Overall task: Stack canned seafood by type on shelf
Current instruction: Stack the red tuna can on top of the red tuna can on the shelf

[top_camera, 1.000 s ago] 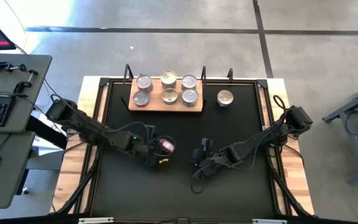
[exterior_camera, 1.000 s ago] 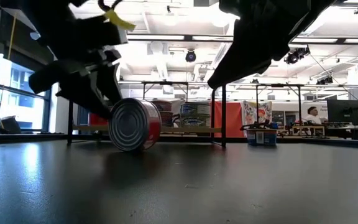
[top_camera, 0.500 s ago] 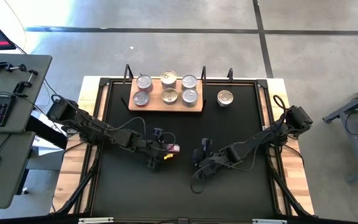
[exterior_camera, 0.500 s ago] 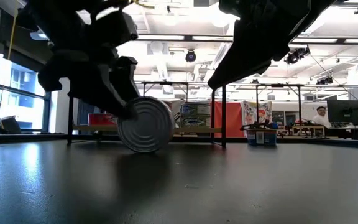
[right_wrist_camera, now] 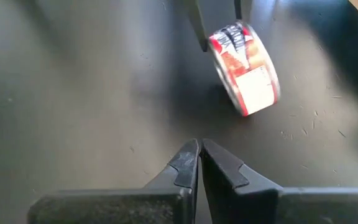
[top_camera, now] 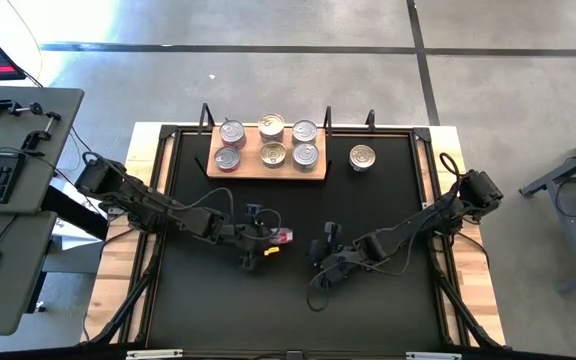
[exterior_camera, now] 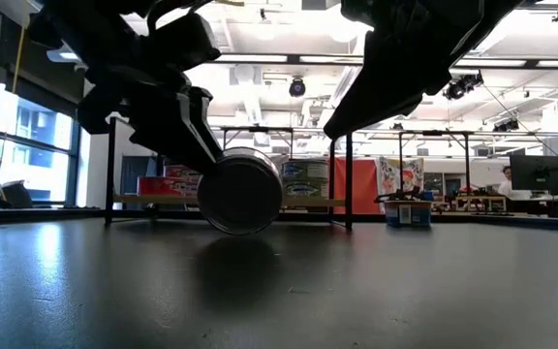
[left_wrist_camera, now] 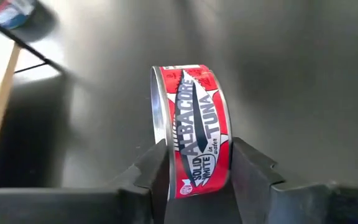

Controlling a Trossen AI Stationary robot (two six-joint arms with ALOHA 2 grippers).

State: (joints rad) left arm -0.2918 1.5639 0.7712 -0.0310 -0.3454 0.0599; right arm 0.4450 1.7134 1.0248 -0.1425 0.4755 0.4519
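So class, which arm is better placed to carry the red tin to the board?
The left. Its gripper already clamps the red tin on edge, while the right gripper sits shut and empty, with the board beyond.

I hold a red-sided tuna can (left_wrist_camera: 194, 134) on its edge between my left end effector (left_wrist_camera: 194, 180) fingers near the bench's middle, while six cans (top_camera: 269, 143) sit flat in two rows on the wooden shelf (top_camera: 266, 172) and one gold-topped can (top_camera: 362, 157) stands just beside it
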